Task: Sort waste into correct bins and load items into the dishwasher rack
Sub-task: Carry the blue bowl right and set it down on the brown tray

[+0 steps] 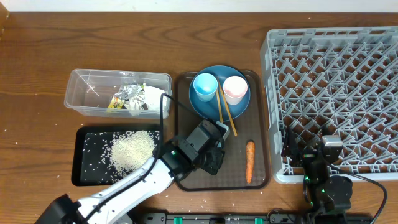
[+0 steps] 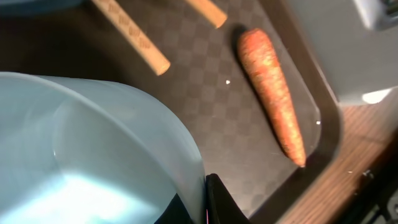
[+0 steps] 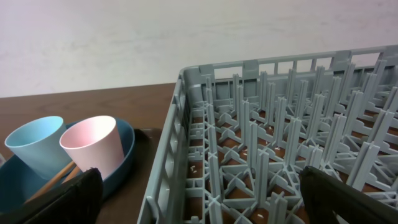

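Observation:
My left gripper [image 1: 210,157] hovers over the brown serving tray [image 1: 261,124], shut on the rim of the white-and-light-blue bowl [image 2: 93,155], which fills the left of the left wrist view. From overhead the arm hides the bowl. The carrot [image 1: 250,160] [image 2: 273,93] lies on the tray to its right. The chopsticks [image 1: 225,112] rest across the dark-blue plate [image 1: 205,109], which carries the light-blue cup [image 1: 205,86] and the pink cup [image 1: 235,89]. My right gripper [image 1: 311,152] [image 3: 208,205] stands open at the front-left corner of the grey dishwasher rack [image 1: 336,93].
The clear tub [image 1: 93,87] at the back left holds the tissue [image 1: 151,98] and the wrapper [image 1: 127,96]. In front of it the black tray [image 1: 87,171] holds rice [image 1: 132,149]. A few rice grains lie in the rack [image 3: 280,124].

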Robot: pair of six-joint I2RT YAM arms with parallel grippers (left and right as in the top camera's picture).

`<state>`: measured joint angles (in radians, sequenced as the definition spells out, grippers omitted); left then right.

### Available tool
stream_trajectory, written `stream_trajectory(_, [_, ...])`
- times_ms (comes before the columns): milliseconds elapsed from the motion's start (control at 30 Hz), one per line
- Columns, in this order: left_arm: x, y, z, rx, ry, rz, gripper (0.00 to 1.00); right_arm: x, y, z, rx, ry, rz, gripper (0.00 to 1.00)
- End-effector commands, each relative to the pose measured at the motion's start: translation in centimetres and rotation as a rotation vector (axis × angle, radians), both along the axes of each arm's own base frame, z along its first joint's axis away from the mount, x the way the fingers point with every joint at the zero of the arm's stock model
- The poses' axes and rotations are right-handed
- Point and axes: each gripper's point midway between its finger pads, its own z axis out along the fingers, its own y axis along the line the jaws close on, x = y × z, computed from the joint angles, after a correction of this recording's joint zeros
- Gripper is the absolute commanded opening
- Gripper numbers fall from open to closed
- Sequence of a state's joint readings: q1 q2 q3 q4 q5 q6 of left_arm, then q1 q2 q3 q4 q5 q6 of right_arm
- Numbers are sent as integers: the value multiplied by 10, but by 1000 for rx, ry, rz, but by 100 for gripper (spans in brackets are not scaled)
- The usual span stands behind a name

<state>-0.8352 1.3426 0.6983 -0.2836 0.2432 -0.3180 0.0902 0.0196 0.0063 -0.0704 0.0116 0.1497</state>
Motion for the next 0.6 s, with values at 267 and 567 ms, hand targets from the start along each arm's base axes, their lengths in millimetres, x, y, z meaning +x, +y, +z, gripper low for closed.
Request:
stream_trajectory(267, [2, 2, -16, 48, 21, 10, 23, 0, 2, -2, 10, 7, 8, 99])
stream_trajectory(567, [2, 2, -17, 50, 23, 9, 50, 0, 2, -2, 10, 7, 8, 99])
